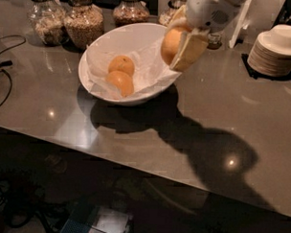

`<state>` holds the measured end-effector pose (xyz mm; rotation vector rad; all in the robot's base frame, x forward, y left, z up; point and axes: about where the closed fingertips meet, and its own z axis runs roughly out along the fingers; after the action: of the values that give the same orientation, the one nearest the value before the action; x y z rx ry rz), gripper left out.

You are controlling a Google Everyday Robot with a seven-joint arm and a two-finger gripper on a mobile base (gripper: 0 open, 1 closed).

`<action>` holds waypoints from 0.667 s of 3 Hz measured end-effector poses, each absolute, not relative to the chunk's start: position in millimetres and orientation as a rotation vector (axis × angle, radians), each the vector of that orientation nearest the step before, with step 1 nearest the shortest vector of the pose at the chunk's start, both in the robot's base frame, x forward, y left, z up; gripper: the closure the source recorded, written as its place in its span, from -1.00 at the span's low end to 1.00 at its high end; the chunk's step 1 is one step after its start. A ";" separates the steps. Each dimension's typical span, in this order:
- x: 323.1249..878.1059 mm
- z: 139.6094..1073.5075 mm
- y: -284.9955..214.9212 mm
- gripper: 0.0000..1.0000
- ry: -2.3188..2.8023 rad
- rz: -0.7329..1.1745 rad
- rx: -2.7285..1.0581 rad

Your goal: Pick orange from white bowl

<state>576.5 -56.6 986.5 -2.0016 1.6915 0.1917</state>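
Observation:
The white bowl (pixel 97 47) stands on the grey counter, lined with crumpled white paper. Two oranges (pixel 121 65) lie in it, one behind the other. My gripper (pixel 179 43) is above the bowl's right rim, shut on the orange (pixel 169 44), which it holds lifted clear of the bowl. One tan finger (pixel 188 53) shows in front of the fruit; the other is behind it.
Glass jars of grains (pixel 83 22) stand behind the bowl at the back left. A stack of white plates (pixel 276 51) sits at the back right. A black cable (pixel 3 65) lies at the left edge. The counter's front edge runs across the lower frame.

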 end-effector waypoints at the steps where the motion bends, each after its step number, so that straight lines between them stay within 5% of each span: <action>1: 529.9 1030.1 -81.8 1.00 1.539 0.321 -1.955; 2: 477.9 1060.3 -89.2 1.00 1.345 0.418 -1.901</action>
<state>477.9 -89.2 1060.3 -1.9010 1.3446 0.4178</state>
